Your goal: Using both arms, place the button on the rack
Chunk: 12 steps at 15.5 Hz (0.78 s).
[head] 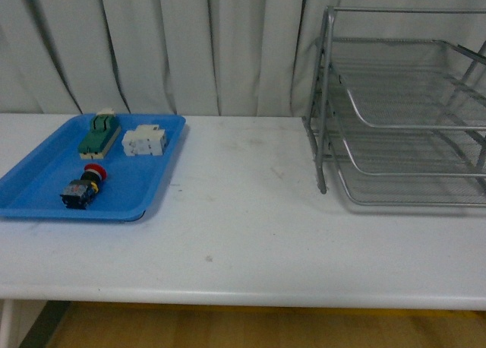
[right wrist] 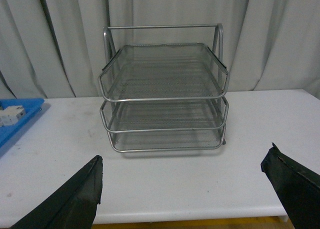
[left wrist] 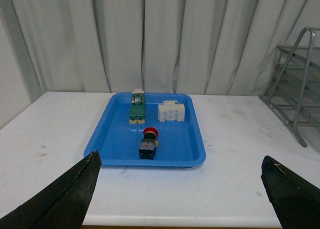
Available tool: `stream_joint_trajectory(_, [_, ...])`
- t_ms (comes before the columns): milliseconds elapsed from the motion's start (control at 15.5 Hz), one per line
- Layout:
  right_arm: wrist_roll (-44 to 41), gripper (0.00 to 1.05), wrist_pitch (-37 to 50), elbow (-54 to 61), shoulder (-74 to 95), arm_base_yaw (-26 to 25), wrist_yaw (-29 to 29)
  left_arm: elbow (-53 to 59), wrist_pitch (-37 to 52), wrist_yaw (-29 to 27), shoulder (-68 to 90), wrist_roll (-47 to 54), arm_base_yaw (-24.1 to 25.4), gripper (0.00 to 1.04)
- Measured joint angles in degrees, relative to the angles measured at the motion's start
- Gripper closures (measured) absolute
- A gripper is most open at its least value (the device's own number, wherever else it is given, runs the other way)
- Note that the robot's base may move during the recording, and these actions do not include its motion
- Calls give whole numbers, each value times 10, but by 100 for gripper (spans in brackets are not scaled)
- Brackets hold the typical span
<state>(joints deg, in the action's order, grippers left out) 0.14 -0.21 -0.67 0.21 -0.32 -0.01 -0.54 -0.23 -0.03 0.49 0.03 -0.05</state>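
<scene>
A white desk [head: 243, 242] stands before a pale pleated curtain [head: 190, 44]. By the desk's left edge, toward its far side, rests a shallow blue plastic tray [head: 38, 192]. The small push-button switch with red mushroom cap, yellow ring and blue-and-black body [head: 85, 185] lies on its side in the near part of that tray, its cap turned toward the far edge of the desk. Beyond it in the tray sit a green block [head: 99, 134] and a white block [head: 145, 140] side by side, the green one closer to the left edge; both are apart from the button.

The silver wire-mesh three-tier rack with metal tube frame [head: 395, 120] stands toward the far right corner of the desk, well apart from the tray, its open fronts facing the near edge.

Neither arm appears in the front view. The left gripper [left wrist: 180, 161] hangs released, its dark fingers spread wide and grasping nothing, facing the tray. The right gripper [right wrist: 185, 156] is likewise released with fingers wide apart and nothing between them, facing the rack.
</scene>
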Motion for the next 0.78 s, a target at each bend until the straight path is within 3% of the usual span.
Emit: stream_joint_trajectory(776, [0, 6, 0, 0, 0, 0, 0, 0, 0, 0, 0, 0, 0, 7])
